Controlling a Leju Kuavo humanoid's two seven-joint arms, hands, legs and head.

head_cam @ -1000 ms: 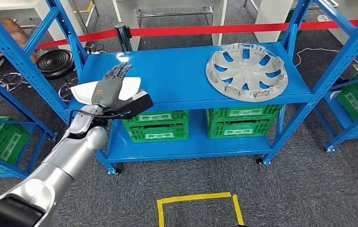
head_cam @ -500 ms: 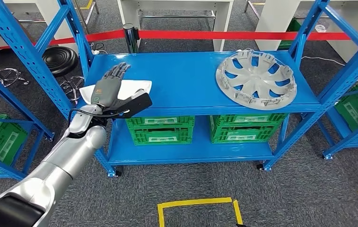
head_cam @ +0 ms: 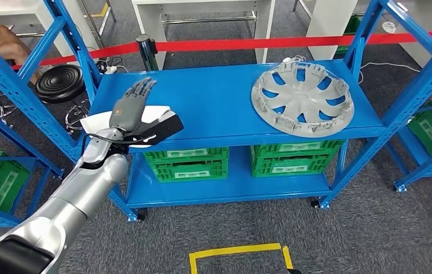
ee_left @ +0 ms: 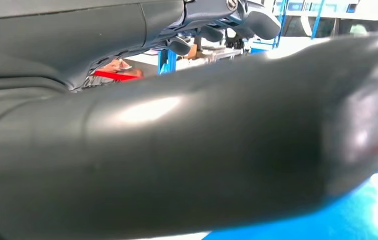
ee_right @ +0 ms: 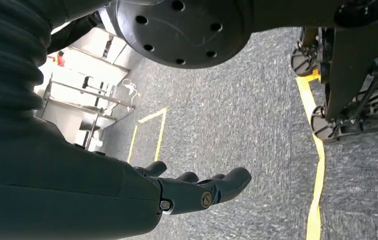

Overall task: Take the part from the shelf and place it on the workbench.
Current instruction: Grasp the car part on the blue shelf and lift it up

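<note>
- the part (head_cam: 148, 117), a flat white piece, lies at the left front corner of the blue shelf (head_cam: 213, 97), its edge poking past the shelf's left end.
- the left robot hand (head_cam: 129, 109) lies over the part with its fingers stretched forward across the shelf top and the thick thumb out to the side along the shelf's front edge. it looks to be resting on or just above the part rather than closed round it, though the palm hides the contact, so a grip is not certain.
- over the last second the hand has kept the same pose on the part. the whole scene has swung a little, which is the camera shifting, not the things. judged from that, the grasp is not yet made and the part has not been lifted.
- the right robot hand (ee_right: 196, 187) hangs low over the grey carpet, fingers loosely spread and holding nothing.
- a silver wheel cover (head_cam: 302, 90) sits on the right half of the same shelf top, well apart from the part.
- on the lower level stand four green crates, in two stacks of two, side by side. their insides are hidden under the top level, so i cannot tell what they hold.
- behind the shelf run a red barrier tape (head_cam: 259, 43) and a black stool (head_cam: 59, 83).
</note>
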